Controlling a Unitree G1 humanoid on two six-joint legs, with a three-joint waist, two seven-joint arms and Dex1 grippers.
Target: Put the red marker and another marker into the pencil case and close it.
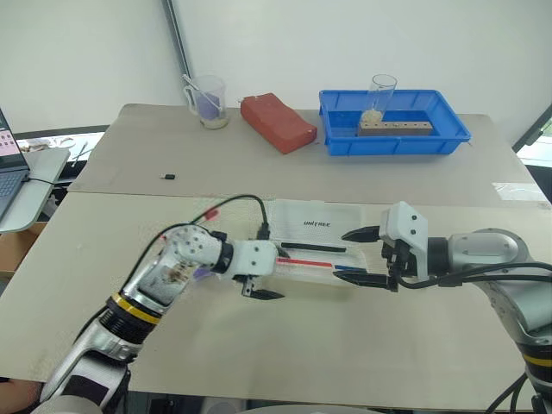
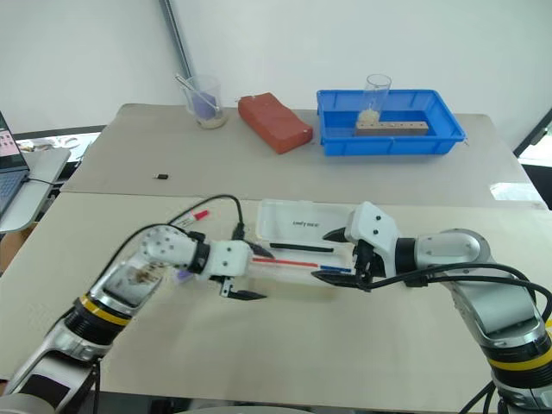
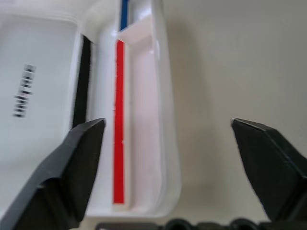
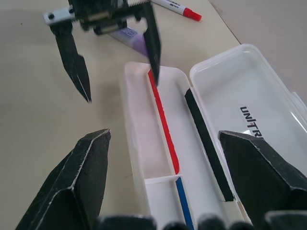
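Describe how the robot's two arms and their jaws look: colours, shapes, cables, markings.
Both arms are silver-grey metal with rounded joints, each ringed by a yellow band edged in black near the elbow. Each wrist ends in a white housing. The left gripper and the right gripper each carry two black, tapering, pointed jaws. Black cables loop over the left wrist and run along the right forearm. No printed markings can be made out on them.

Wall: plain white, with a grey pole against it.
Tables: two beige tops joined edge to edge.
Side desk: carries a laptop.
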